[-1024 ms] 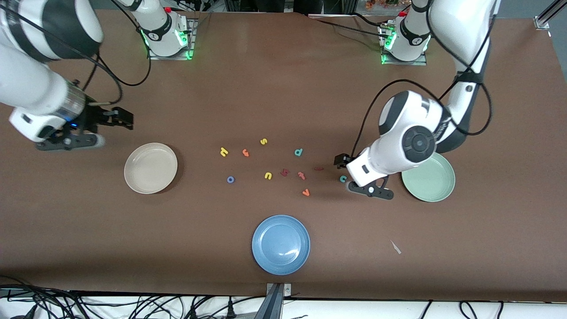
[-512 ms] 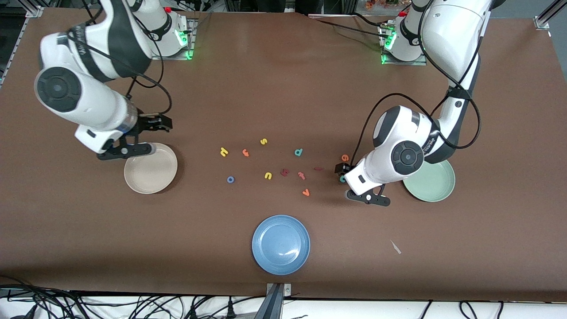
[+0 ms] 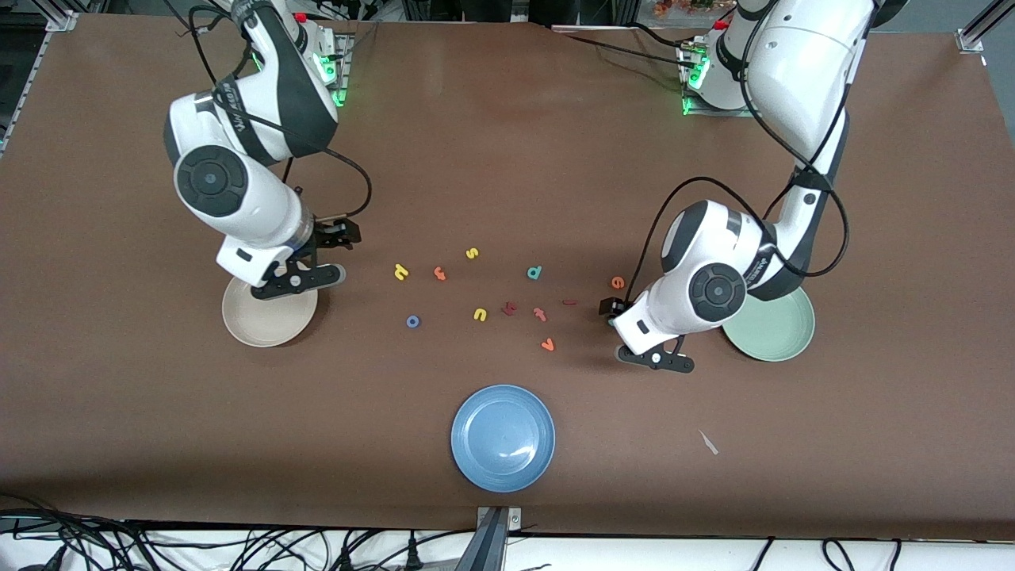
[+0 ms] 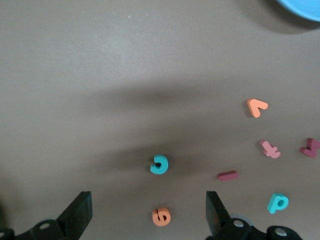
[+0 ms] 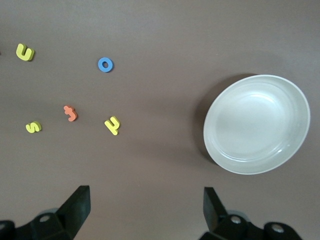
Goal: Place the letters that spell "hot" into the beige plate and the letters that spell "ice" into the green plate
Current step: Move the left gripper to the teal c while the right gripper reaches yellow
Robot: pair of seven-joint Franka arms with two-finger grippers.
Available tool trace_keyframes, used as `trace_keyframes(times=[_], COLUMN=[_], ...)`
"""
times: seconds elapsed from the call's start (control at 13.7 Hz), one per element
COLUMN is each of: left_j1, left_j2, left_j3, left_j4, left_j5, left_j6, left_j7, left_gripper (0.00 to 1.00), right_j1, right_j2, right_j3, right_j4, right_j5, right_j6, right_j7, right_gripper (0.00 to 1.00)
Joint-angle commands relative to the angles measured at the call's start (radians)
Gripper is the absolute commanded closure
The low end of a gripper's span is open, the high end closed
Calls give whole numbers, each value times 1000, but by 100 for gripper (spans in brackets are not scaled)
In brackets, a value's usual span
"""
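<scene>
Left claw point(image 4: 146, 215) agape over teal "c" point(image 4: 159, 164) (uncrowded)

Bare table point(image 4: 125, 65) around teal "c" point(image 4: 159, 164) — unobstructed

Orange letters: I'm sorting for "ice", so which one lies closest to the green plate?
The orange "e", beside the left arm, toward the green plate. The other orange letters sit in the middle cluster, farther away.

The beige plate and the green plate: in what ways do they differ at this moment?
The beige plate is cream-coloured and lies at the right arm's end of the table; the green plate is pale mint and lies at the left arm's end. The right gripper and its wrist cover part of the beige plate, while the left arm's wrist covers part of the green plate. Both are round, shallow, similar in size, and hold no letters where visible.
</scene>
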Motion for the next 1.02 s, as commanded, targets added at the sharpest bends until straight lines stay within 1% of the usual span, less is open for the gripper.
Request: trace_keyframes(times=[0.0,0.07,0.15,0.22,0.37,0.44,0.51,0.66,0.8,0.95], left_j1=[-25,-33,-39,-40,-56,-56,-57,-59,-66,-71], left_j2=[14,17,23,26,29,31,37,52,63,89], left_j3=[-1,-1,-1,-1,-1,-1,-1,-2,-2,-2], left_j4=[-7,-22,-39,-53,-80,-102,-110,-108,-110,-108], left_j5=[32,32,32,32,32,41,76,170,173,173], left_j6=[15,18,26,32,52,88,116,123,145,196], left_j7=[-20,-19,-19,-19,-19,-19,-19,-19,-22,-25], left_gripper=[6,8,13,22,27,31,32,32,32,32], right_j1=[5,5,5,5,5,5,5,5,5,5], right_j2=[43,56,62,61,59,59,60,79,96,117], right_j3=[16,25,42,48,65,66,68,68,71,91], right_j4=[-10,-16,-37,-74,-154,-184,-203,-220,-246,-278], right_j5=[-1,-1,-1,-1,-4,-4,-4,-5,-7,-8], right_j6=[46,67,99,148,246,288,311,340,401,493], right_j7=[1,1,-1,-1,-45,-85,-117,-188,-235,-277], right_gripper=[0,0,0,0,0,0,0,0,0,0])
